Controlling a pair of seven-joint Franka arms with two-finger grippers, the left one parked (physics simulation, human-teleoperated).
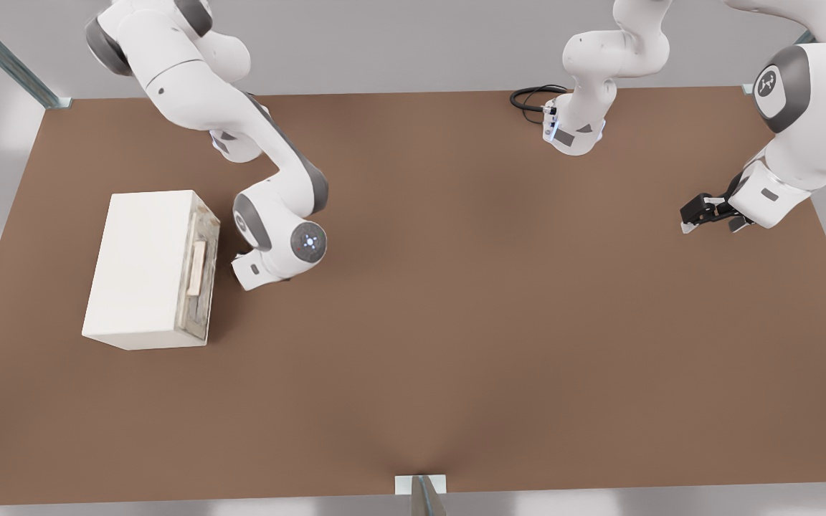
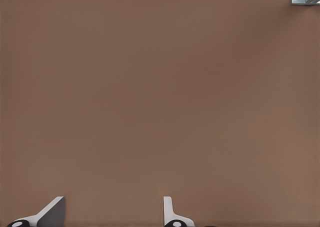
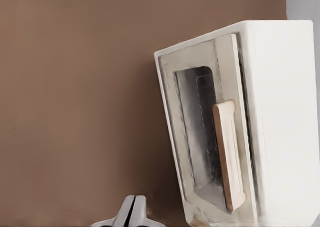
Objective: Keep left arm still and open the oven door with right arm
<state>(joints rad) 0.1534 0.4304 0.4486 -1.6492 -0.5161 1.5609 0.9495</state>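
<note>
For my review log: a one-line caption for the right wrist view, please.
Shut gripper faces the closed oven door, clear of its pale bar handle.

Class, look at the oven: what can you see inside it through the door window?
Nothing: the oven door is closed, its window dark. The tool, shut, sits in front of it.

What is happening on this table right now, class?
The right arm has brought its tool, fingers shut together, close to the front of the oven on the brown table. The oven door looks closed, and the tool is not touching its handle.
</note>
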